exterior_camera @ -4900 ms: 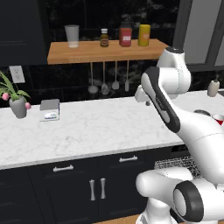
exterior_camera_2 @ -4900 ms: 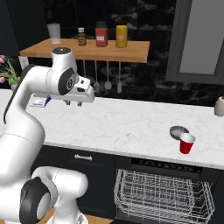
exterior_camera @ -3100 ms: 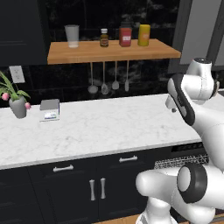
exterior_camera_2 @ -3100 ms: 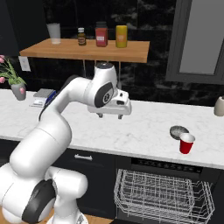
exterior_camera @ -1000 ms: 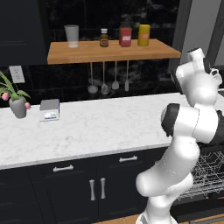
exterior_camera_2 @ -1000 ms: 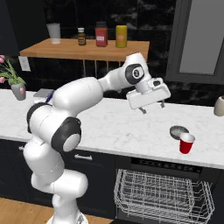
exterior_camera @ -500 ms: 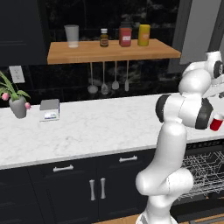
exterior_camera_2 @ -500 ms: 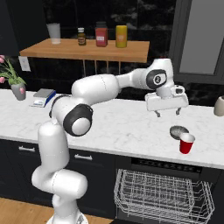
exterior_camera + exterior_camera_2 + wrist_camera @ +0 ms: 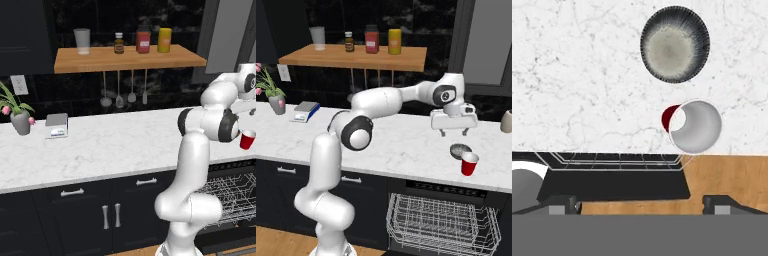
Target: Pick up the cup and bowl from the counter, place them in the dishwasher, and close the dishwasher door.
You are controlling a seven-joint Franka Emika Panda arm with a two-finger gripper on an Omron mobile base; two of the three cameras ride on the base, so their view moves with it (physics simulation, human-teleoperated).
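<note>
One red cup and one grey bowl stand just beside each other near the front edge of the white marble worktop, both empty. Below them, the dishwasher shows an empty wire rack. The end effector hovers above the bowl, jaws wide apart, holding nothing.

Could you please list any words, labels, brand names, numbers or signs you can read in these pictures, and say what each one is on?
None can be read.
Red jar on the wooden shelf: a pale label patch, too blurred to read.
Small brown bottle: a light label band, too small to read.
Box on the counter: a bluish patch on its front, no legible text.
Red cup, bowl and dishwasher: no markings visible.
</note>
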